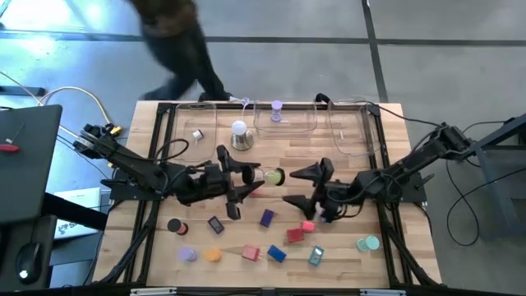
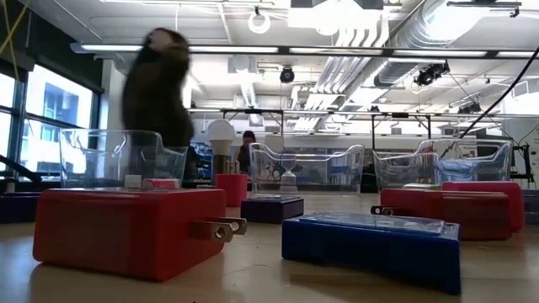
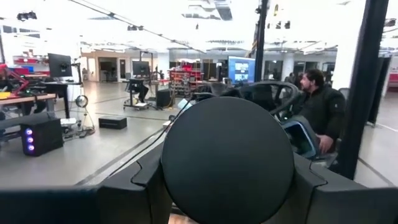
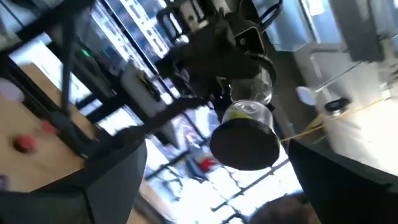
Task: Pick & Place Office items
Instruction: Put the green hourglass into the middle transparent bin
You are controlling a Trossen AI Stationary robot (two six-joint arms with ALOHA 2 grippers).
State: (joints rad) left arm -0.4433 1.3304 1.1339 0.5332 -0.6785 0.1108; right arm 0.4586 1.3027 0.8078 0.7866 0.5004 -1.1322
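- Looking down from the high view, a clear sand timer with black ends is seen clamped in the left gripper above the table's middle; the right gripper is spread wide and empty just beside it. Other office items are scattered along the near edge.
- At table height, a red block and a blue block are seen close up, with clear trays behind.
- From the left wrist, the timer's dark round end is shown pinched between the fingers.
- From the right wrist, the held timer is framed between parted fingers.
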